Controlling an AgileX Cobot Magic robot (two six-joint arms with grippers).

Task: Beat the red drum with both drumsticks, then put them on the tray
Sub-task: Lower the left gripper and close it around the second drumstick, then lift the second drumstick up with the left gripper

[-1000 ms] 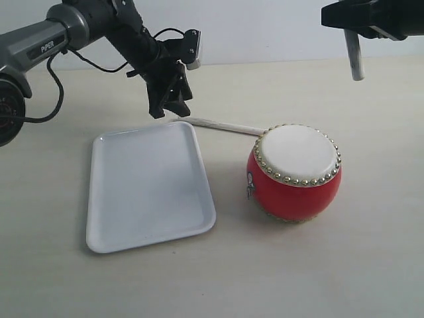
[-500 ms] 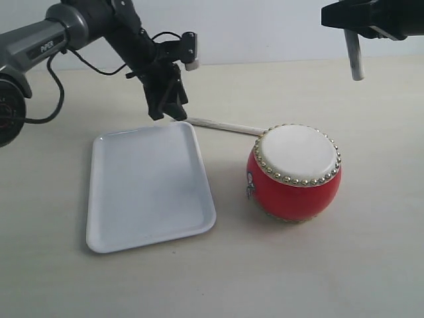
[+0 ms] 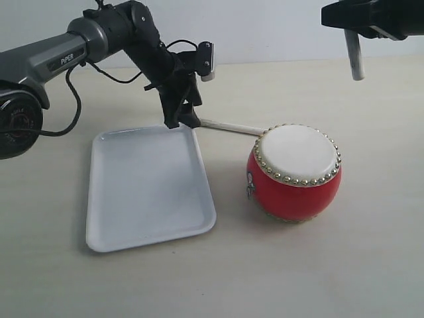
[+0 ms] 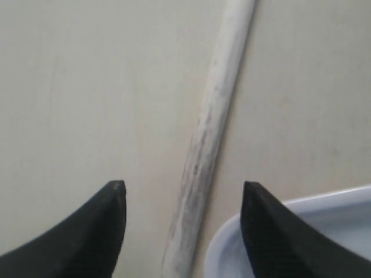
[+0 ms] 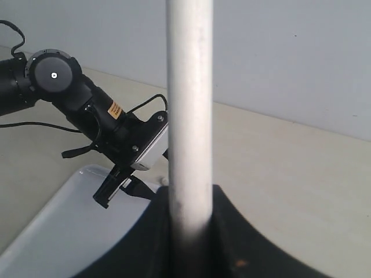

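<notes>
The red drum [image 3: 295, 173] stands upright on the table, to the right of the white tray [image 3: 147, 189]. One drumstick [image 3: 230, 126] [image 4: 204, 145] lies flat on the table between the tray's far right corner and the drum. My left gripper [image 3: 180, 119] [image 4: 184, 185] is open and low over that stick's near end, with a black finger [image 4: 110, 229] on each side and no contact showing. My right gripper [image 3: 361, 16] [image 5: 191, 200] is high at the back right, shut on the other drumstick [image 3: 354, 56] [image 5: 190, 87], which hangs downward.
A rounded corner of the tray [image 4: 342, 205] lies right beside one left finger. The left arm [image 5: 87, 107] and its cable reach in from the far left. The tabletop is pale beige, with a light wall behind it.
My left gripper has moved right, from the table behind the tray to the lying drumstick's end, and its jaws have opened wider. The right arm and its stick have not moved.
</notes>
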